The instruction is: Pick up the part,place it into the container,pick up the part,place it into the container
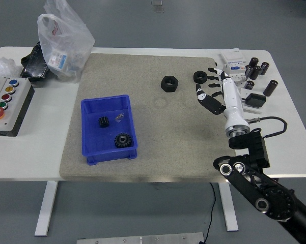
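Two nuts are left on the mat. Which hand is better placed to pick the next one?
Right. The right hand hovers open beside the smaller nut at the mat's far right, with the larger nut a little further left. No left hand is in view.

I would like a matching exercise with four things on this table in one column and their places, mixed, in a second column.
Things:
1. black toothed gear
2. larger black hexagonal nut
3. clear plastic bag
4. grey box with coloured buttons

Places:
A. far left table edge
B. inside the blue plastic bin
C. back left, beside the mat
D. on the beige mat, far middle

Pairs: 1-B, 2-D, 3-C, 4-A
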Controlling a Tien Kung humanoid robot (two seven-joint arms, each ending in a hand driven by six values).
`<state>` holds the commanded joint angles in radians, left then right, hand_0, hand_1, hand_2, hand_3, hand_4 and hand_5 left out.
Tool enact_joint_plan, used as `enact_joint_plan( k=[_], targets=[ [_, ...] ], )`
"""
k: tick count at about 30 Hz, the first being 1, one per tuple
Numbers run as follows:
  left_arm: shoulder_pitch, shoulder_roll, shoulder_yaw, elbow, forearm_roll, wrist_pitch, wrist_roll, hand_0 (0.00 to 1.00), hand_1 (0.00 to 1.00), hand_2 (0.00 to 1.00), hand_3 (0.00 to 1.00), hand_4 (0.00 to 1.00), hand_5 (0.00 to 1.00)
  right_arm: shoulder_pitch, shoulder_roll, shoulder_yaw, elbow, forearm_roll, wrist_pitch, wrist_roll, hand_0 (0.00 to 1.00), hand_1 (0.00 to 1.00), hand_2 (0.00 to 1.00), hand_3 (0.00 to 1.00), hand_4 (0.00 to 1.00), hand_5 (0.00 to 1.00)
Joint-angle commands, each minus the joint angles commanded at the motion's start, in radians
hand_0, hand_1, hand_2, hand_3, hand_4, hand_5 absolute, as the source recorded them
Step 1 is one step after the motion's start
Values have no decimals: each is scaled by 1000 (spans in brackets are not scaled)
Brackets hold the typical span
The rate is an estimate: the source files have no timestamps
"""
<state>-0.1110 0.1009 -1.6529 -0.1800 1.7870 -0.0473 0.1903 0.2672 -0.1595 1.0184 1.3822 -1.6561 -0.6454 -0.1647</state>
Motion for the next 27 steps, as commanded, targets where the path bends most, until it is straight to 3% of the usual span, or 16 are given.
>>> enact_joint_plan(
  k=[6,14,20,27],
  targets=[
    [5,-1,1,0,10,2,-3,597,468,484,601,460,585,-105,-11,86,-3,185,0,180,530,655,712,744,653,284],
    [1,6,12,0,10,-2,-10,597,468,485,602,459,586,-152,-13,153,2,375,0,362,530,661,712,727,649,296],
    [-2,12,68,0,-29,-5,-34,596,468,485,604,459,584,-180,-17,237,38,424,0,429,530,667,712,721,647,300],
    [-6,20,78,0,-32,-3,-40,596,468,485,603,458,584,-233,-22,351,94,458,0,476,524,676,708,718,647,306]
  ],
)
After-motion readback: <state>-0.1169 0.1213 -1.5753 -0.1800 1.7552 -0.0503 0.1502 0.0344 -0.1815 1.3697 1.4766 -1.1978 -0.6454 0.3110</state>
